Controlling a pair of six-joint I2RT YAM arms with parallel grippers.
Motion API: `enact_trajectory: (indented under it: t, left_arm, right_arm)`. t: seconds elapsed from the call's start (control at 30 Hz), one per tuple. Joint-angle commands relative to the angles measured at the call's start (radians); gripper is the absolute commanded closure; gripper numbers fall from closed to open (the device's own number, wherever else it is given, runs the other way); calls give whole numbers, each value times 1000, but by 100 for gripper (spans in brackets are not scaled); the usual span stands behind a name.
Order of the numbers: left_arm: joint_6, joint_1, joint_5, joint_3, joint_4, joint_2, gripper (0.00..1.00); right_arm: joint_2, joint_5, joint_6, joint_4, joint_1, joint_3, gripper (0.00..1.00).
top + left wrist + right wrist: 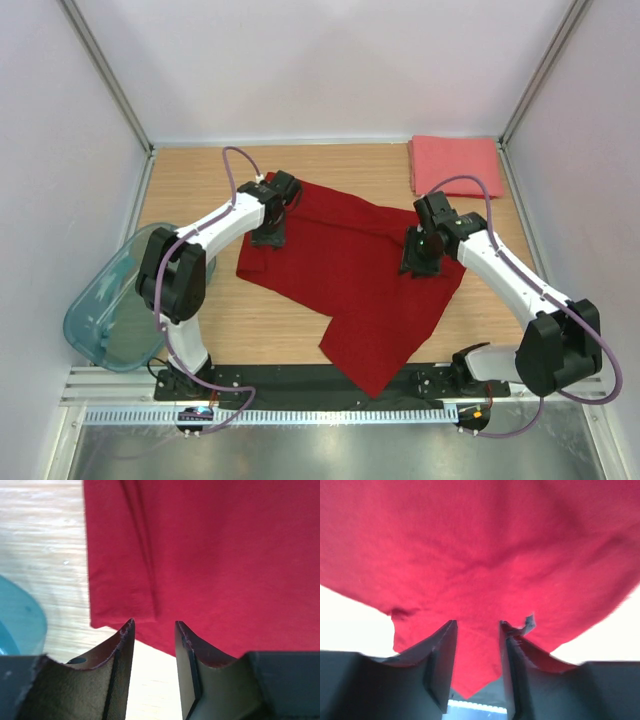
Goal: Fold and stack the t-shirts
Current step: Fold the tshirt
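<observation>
The left gripper point(155, 621) and right gripper point(478, 622), both with jaws apart, sit at opposite side edges of the dark red shirt point(350, 270), likely to pinch it for folding.

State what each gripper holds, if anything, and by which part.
Left gripper: nothing; its jaws stand apart at the edge of the dark red shirt. Right gripper: apart over the same shirt; a hold cannot be told.

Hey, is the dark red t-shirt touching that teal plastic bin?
Apart. The top view shows bare wooden table between the dark red t-shirt and the teal plastic bin.
</observation>
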Motion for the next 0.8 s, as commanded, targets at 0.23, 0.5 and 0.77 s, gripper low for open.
enact_trajectory:
  t: [0.23, 0.5, 0.77]
  left_arm:
    - [-31, -16, -78, -55, -3, 24, 62]
    - [-32, -16, -55, -64, 39, 81, 69]
    - [-26, -12, -122, -57, 23, 139, 76]
  right_arm:
    - [114, -173, 85, 211, 4, -133, 78]
    - [231, -97, 77, 260, 4, -147, 92]
    - [257, 3, 131, 263, 4, -191, 99]
